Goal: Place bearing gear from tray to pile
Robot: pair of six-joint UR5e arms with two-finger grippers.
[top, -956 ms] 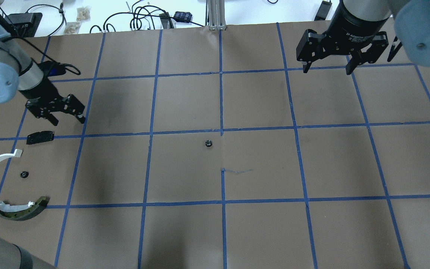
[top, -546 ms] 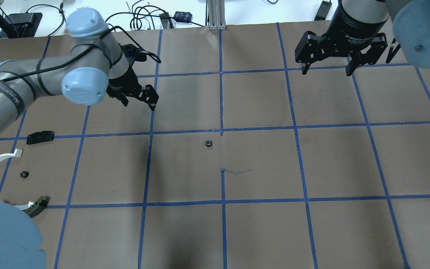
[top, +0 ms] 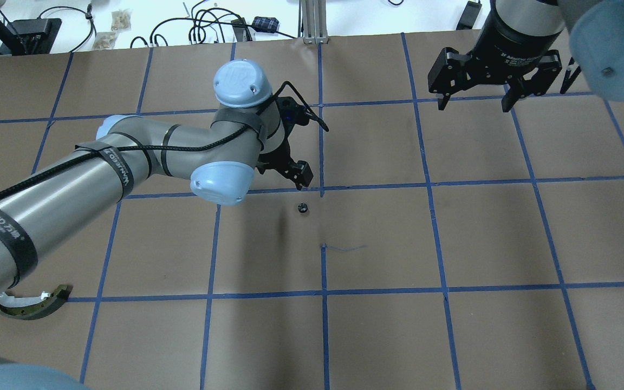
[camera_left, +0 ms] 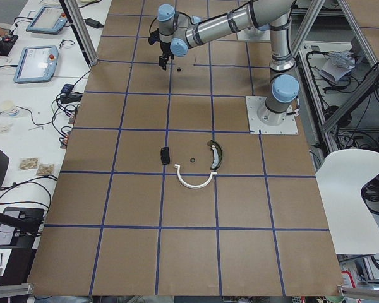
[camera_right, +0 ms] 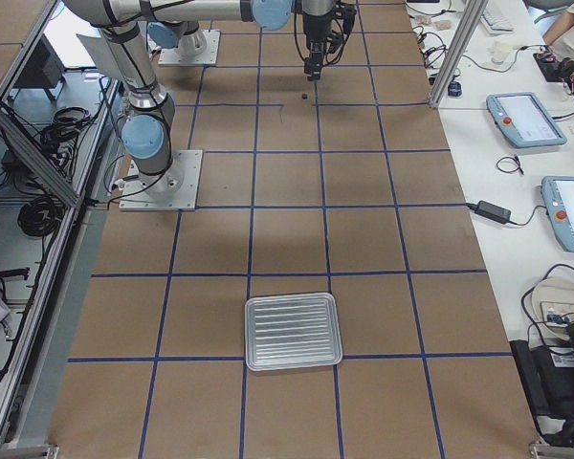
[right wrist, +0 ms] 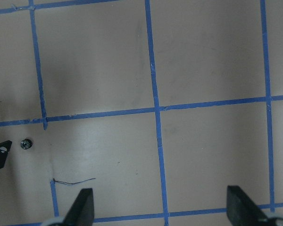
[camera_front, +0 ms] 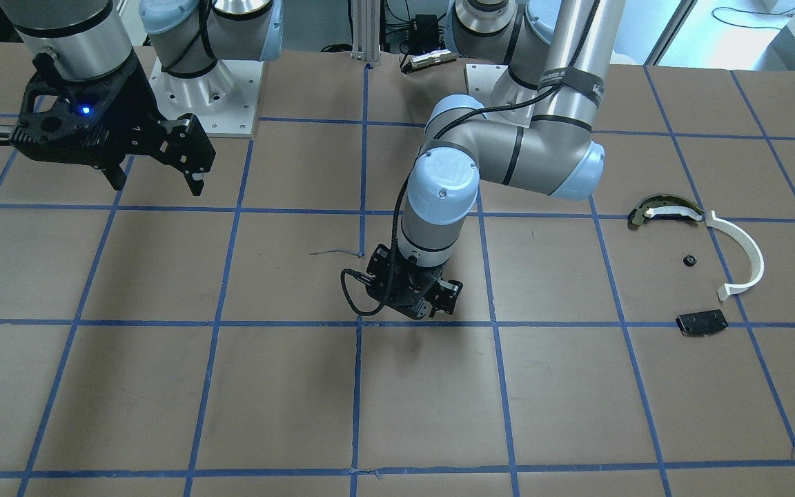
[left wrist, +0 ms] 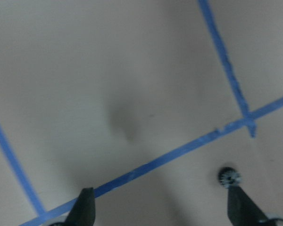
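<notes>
The bearing gear point(top: 302, 207), small, black and toothed, lies on the brown table near its centre. It shows in the left wrist view point(left wrist: 229, 176), close to the right fingertip, and in the right wrist view point(right wrist: 25, 143). My left gripper point(top: 286, 171) is open and empty, just above and beyond the gear. The pile is at the table's left end: a dark curved piece point(camera_front: 666, 210), a white half-ring point(camera_front: 742, 252), a black plate point(camera_front: 701, 322) and another small gear point(camera_front: 690, 260). My right gripper point(top: 474, 102) is open and empty, high at the far right.
A silver tray point(camera_right: 293, 331) sits at the table's right end, with nothing in it. Blue tape lines grid the table. Cables and boxes lie beyond the far edge point(top: 209, 27). My left arm point(top: 101, 173) hides most of the pile in the overhead view.
My left arm has swung right from beside the pile to the table's centre, ending just beyond the gear. The gear and my right gripper have stayed put.
</notes>
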